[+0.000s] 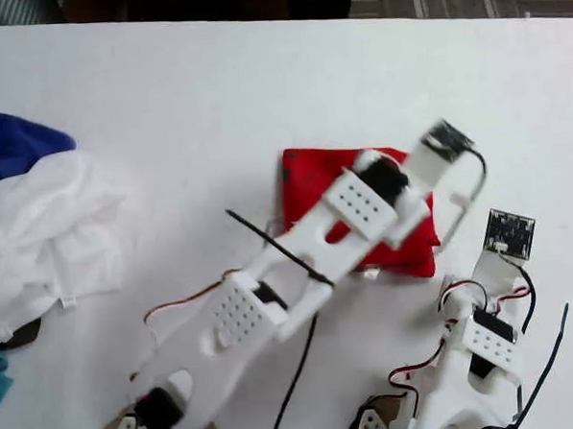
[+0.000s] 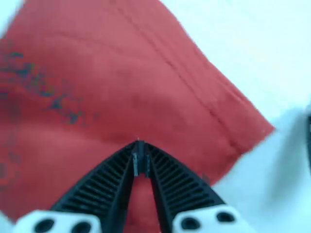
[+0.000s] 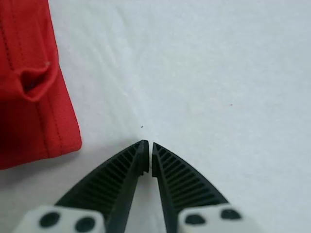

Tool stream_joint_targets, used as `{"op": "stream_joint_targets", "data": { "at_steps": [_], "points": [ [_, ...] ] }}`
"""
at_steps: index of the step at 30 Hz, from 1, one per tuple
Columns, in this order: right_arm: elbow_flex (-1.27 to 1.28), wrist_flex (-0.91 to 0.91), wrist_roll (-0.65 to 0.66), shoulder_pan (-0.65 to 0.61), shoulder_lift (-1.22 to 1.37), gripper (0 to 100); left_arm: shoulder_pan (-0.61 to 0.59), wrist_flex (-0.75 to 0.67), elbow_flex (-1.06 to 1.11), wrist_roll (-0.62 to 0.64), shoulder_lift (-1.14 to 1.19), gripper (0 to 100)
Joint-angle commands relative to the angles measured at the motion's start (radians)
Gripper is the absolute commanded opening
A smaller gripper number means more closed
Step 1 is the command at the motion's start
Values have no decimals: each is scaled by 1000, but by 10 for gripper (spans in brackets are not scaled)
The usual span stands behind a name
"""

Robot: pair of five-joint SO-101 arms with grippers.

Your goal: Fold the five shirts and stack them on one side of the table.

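- Left fingers (image 2: 107, 184) were closed above the red shirt (image 2: 97, 73).
- Right fingers (image 3: 112, 182) were closed over the counter (image 3: 218, 73) beside it.
- White shirt (image 1: 47, 227) lay far left.

White table (image 1: 260, 81), folded red shirt (image 1: 309, 180) centre, white shirt (image 1: 47, 227), blue shirt (image 1: 14, 142) left

readable text: none | red shirt (image 2: 160, 82): faint bluish print (image 2: 43, 92) on its cloth, too blurred to read | numbers, signs: none legible
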Motion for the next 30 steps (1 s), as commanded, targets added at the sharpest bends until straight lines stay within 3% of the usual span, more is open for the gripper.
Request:
{"op": "stream_joint_targets", "data": {
  "at_steps": [1,6,12,25,30],
  "points": [
    [-9,-21,9,-7,-28,21,-94,-15,-88,5,-84,26],
    [-9,-21,9,-7,-28,21,-201,-23,-94,0,-78,26],
    [-9,-21,9,-7,-28,21,-336,-127,-25,3,46,26],
    [-9,-21,9,-7,-28,21,-476,-132,-24,-2,164,26],
    [-9,-21,9,-7,-28,21,-473,-75,-56,0,141,26]
  ]
}}
